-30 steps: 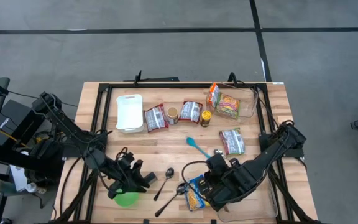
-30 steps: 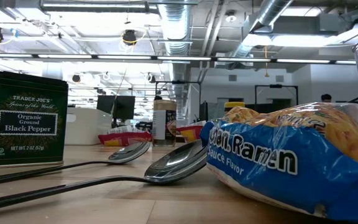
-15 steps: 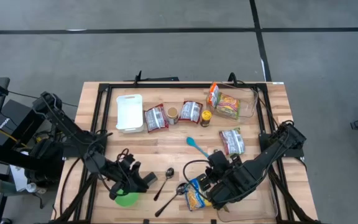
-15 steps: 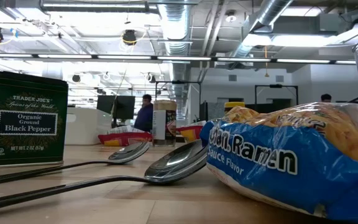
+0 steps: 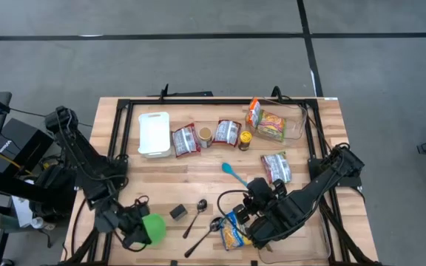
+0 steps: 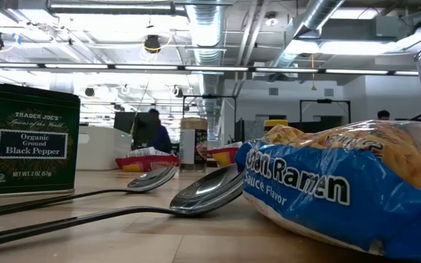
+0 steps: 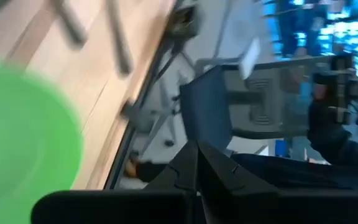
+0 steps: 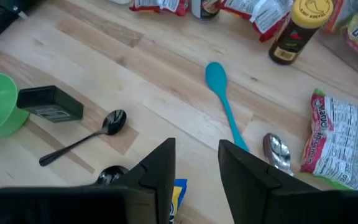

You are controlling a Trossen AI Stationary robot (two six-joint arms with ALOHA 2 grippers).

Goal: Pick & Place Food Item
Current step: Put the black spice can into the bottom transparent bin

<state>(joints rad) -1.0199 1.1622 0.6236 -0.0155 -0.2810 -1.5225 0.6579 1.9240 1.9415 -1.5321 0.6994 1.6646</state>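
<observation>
Table edge, near side: I see the green bowl close to the front edge of the wooden table, toward the left corner.
Open room: I count a bare strip of wood across the middle, between the back row of packets and the front cluster; the teal spoon and a red-and-white packet lie in it.
Back row: white container, red packets, a jar and a bottle, then the clear bin at the back right corner, hard against the frame rail.
Front cluster: black pepper tin just beside the bowl, lying apart from both grippers; two metal spoons next to it; blue ramen packet near the front edge.
Task item: I take the blue ramen packet as the food item; it rests on the table under the right arm's wrist, nothing gripping it.
Left gripper: low at the front left, just beside the bowl; in its wrist view the fingers are pressed together on nothing, pointing out past the table edge toward the room.
Right gripper: hanging over the front cluster, aimed along the table toward the teal spoon; fingers partly spread with a clear gap, nothing between them.
Right arm pose: folded in from the right side rail, elbow out toward the edge.
</observation>
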